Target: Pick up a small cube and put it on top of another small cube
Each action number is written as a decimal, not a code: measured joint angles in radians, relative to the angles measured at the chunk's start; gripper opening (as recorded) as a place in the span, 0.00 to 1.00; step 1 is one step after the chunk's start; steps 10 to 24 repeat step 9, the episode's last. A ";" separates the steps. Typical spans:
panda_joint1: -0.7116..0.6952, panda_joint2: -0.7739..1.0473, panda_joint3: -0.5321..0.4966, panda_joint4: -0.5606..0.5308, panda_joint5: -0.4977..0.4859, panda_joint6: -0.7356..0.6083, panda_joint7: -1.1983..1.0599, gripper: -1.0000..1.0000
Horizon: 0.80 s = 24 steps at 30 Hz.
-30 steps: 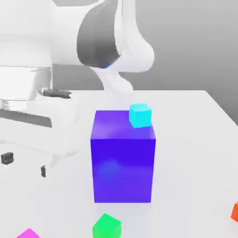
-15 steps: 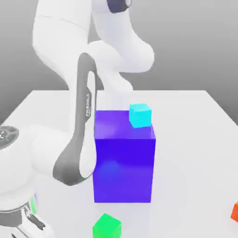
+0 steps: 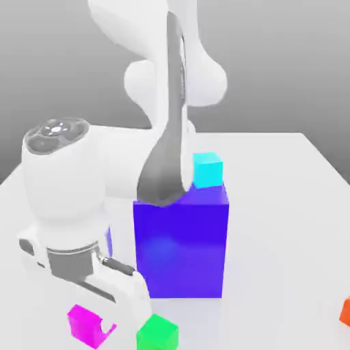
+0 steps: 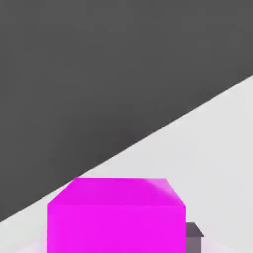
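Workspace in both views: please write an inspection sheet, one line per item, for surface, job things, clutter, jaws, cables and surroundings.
Surface: white table, flat.
Job's things: magenta cube near the front edge; green cube beside it; cyan cube on top of the blue-violet block.
Clutter: orange cube at the exterior view's right edge.
Grippers: gripper with jaws shut on the magenta cube, low over the table.
Cables: nothing seen.
Surroundings: plain grey backdrop.
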 joint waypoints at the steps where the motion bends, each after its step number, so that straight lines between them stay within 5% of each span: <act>1: 0.018 -0.018 0.011 -0.026 -0.014 0.008 0.012 0.00; 5: 0.033 0.075 0.023 -0.044 -0.025 0.120 0.022 0.00; 6: 0.034 0.099 0.024 -0.044 -0.025 0.144 0.021 1.00; 24: 0.034 0.099 0.024 -0.044 -0.025 0.144 0.021 1.00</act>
